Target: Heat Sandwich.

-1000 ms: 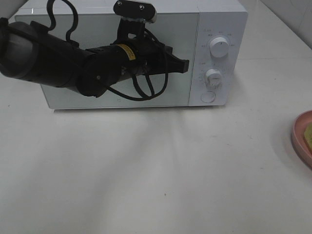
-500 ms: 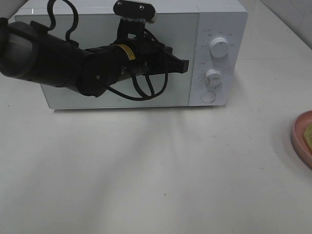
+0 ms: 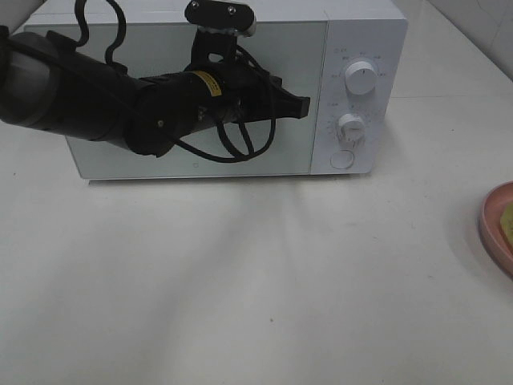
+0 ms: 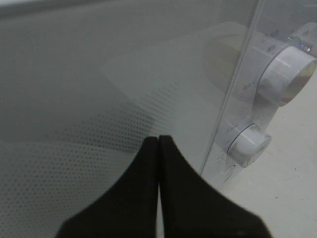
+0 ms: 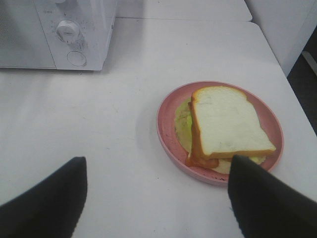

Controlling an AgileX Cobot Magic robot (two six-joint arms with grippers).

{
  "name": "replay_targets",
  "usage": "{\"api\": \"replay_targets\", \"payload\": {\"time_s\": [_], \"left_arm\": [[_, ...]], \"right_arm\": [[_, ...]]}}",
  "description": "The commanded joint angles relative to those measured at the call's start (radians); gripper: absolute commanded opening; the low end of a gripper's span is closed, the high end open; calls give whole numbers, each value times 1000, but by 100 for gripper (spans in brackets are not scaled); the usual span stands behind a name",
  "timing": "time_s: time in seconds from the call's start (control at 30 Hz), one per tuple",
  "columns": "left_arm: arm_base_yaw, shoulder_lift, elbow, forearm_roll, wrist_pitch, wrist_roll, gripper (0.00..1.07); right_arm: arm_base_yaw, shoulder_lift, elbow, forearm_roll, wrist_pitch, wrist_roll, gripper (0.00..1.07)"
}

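Sandwich [image 5: 225,130] sits on the pink plate [image 5: 168,130] at four o'clock from the microwave [image 3: 361,32], door shut. Left claw [image 4: 158,144], pressed together, hangs at the door's glass; right claw [image 5: 156,191] is spread above the desk [image 3: 240,281]. Risk: closed tips could skid off the smooth door, or shove the microwave backward.

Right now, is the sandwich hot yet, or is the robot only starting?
Near the end: the microwave door is closed, and the sandwich sits on the pink plate. In hand: the left claw, shut, is at the door's edge. The right claw hangs open near the plate. Left: only drawing the left claw back from the door.
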Motion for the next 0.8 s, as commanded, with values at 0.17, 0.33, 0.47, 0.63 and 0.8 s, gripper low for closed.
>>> {"api": "replay_targets", "payload": {"time_s": [0.17,0.33,0.47,0.63,0.8], "left_arm": [[3,-40,43,-75,-53,-7,0],[-30,-91,125,-75,-58,-8,0],[-45,-121,162,-75,-57,-8,0],[-76,-185,229,-75,-31,-8,0],[-90,-246,274,-76,34,-10,0]], "right_arm": [[-4,-29,2,-2,-2,-6,75],[-4,-29,2,-2,-2,-6,75],[-4,-29,2,-2,-2,-6,75],[-4,-29,2,-2,-2,-6,75],[-4,-29,2,-2,-2,-6,75]]}}
